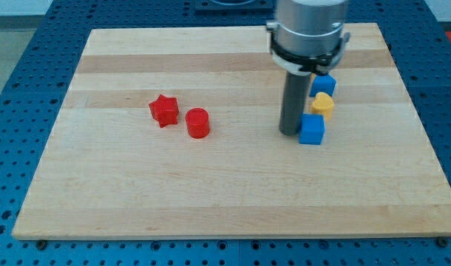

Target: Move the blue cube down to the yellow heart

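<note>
No jaws are fitted; my tip (290, 131) is set just left of a blue cube (312, 128), below the yellow heart (322, 104); another blue block (325, 83) is seen above, on the worktop (137, 192)

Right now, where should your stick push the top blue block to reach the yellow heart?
My tip, now left of the lower blue cube, should probably push the upper blue cube on its flat far side, from the view's top: the yellow heart sits just below.

Obstacles at the view's right: blue cube (312, 128), yellow heart (322, 104) and second blue block (324, 83) stood one behind another in a tight column. Red star (164, 110) and red cylinder (198, 123) sat close together, leftward.
</note>
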